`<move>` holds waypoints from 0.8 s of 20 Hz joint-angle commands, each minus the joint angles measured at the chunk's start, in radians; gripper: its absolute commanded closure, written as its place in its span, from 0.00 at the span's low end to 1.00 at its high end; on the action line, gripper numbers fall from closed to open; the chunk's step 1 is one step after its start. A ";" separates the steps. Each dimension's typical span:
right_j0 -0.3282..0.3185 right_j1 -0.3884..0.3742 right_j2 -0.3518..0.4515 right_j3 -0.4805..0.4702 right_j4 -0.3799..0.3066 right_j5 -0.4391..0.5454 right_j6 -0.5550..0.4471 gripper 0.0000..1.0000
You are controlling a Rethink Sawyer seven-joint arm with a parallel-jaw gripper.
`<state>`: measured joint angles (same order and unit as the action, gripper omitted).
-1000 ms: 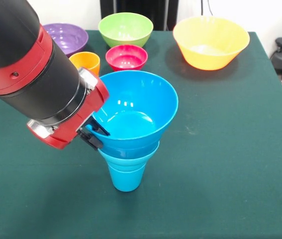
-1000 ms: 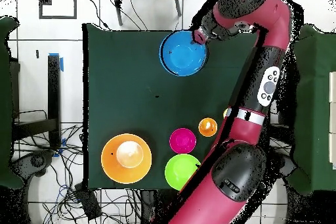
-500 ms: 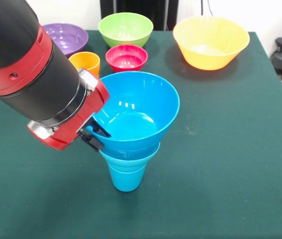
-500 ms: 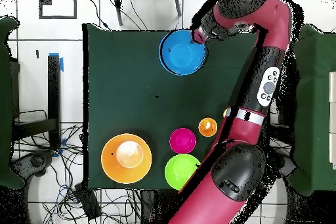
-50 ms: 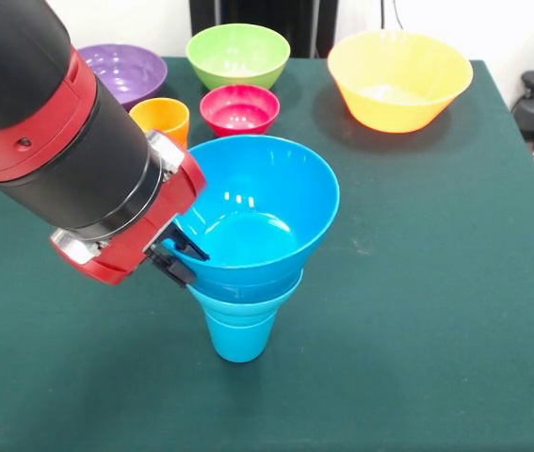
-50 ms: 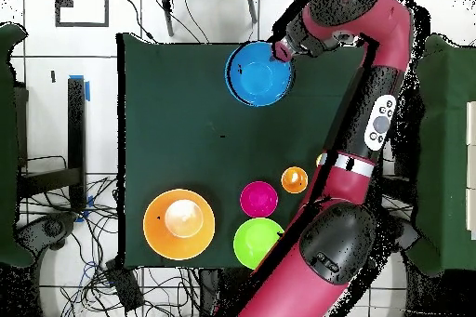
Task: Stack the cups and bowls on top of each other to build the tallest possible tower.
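The red and black gripper is closed over the rim of the wide glossy blue plastic bowl, one finger inside and one outside, on the side nearest the arm. That bowl sits upright, nested on a smaller blue bowl atop the blue plastic cup directly below. The purple plastic bowl, likely next, lies well apart beyond the gripper, behind the arm.

Blue bowl on blue cup: shiny smooth plastic, white light spots inside. Green bowl, red bowl, big yellow-orange bowl: same shiny plastic. Table cover: dark green cloth, dull, soft-looking. Arm: smooth black and red shell, maybe plastic; silver ring looks metal.
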<state>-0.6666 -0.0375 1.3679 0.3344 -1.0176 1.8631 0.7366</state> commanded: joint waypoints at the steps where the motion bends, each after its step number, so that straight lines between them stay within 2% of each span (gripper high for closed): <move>1: 0.042 0.002 -0.006 -0.044 -0.060 -0.044 0.137 0.00; 7: 0.042 -0.005 -0.011 -0.041 -0.056 -0.039 0.142 0.00; 16: 0.056 -0.027 0.012 -0.043 -0.043 -0.092 0.142 0.00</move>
<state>-0.6613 -0.0358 1.3730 0.3234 -1.0178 1.8545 0.7366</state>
